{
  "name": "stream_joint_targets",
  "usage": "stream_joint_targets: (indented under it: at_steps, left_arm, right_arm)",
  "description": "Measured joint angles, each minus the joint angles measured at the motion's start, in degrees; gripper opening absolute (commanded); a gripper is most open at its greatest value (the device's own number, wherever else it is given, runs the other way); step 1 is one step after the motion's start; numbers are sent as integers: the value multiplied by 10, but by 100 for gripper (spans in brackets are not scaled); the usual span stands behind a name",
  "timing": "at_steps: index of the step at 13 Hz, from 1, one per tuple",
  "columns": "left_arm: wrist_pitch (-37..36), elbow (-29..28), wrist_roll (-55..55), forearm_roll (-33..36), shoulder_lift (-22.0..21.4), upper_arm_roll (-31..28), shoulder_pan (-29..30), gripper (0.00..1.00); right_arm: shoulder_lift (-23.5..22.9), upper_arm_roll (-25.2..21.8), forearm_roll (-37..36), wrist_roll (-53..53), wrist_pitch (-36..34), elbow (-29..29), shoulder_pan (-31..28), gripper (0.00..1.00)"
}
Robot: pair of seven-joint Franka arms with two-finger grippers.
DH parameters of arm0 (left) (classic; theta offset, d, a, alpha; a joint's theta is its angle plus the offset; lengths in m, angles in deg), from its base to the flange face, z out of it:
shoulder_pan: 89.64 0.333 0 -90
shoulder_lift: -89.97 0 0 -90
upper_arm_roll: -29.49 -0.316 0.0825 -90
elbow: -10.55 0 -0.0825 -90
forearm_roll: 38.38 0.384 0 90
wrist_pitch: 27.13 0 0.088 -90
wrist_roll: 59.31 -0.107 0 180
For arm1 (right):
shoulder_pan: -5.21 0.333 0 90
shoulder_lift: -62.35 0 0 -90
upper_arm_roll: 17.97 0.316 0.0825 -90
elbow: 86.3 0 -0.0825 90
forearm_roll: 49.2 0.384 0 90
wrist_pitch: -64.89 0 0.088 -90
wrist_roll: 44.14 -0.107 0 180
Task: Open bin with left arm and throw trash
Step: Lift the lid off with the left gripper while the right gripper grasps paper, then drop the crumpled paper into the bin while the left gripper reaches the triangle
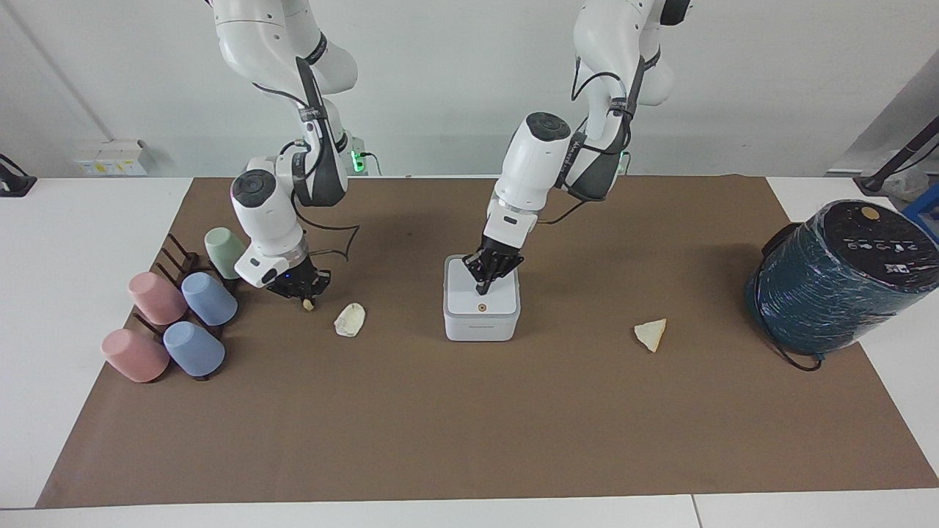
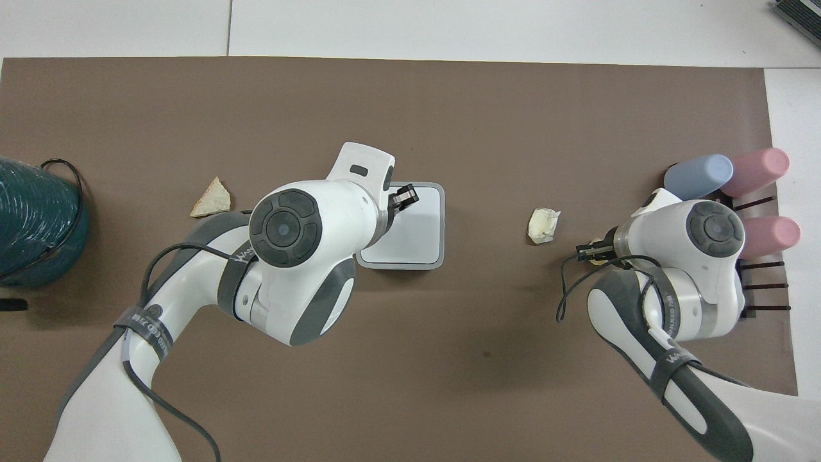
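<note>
The white square bin (image 1: 481, 320) stands mid-mat with its lid down; it also shows in the overhead view (image 2: 417, 237). My left gripper (image 1: 482, 287) is shut, its tips pointing down on the lid just by the orange dot (image 1: 481, 309); in the overhead view it (image 2: 404, 196) covers the dot. My right gripper (image 1: 302, 292) is down at the mat, shut on the yellowish nugget (image 1: 309, 304), which is mostly hidden. The cream-white lump (image 1: 350, 320) lies between the nugget and the bin. The pale yellow wedge (image 1: 651, 334) lies beside the bin toward the left arm's end.
A big dark teal wrapped cylinder (image 1: 836, 275) stands at the left arm's end of the table. Pink, blue and green cups (image 1: 176, 315) lie on a dark rack at the right arm's end, close beside my right gripper.
</note>
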Motion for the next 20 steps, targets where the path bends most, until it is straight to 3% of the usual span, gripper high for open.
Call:
stream_joint_targets:
  at_steps: [2,5,7,9,13,17,20]
  left_arm:
    - [8,-1,0,0,2,-1,-6,4]
    - [11,-1,-1,0,4,-3,-9,21]
    - [7,7,-1,0,5,-4,-9,25]
    - [-42,40,-1,0,6,-7,0,33]
    - [-195,148,-38,0,6,-12,54,36]
    - [-234,163,-139,0,8,-15,116,41]
    - [-236,137,-246,0,8,-16,161,57]
  right_arm:
    - [3,0,0,0,-62,-44,0,0]
    - [14,0,0,0,-130,-101,0,0]
    - [37,1,0,-8,-148,-116,2,0]
    - [74,5,0,-21,-177,-126,5,0]
    - [129,17,32,-52,-254,-168,6,0]
    - [122,72,59,-145,-234,-203,6,0]
    - [79,120,74,-259,-195,-232,30,0]
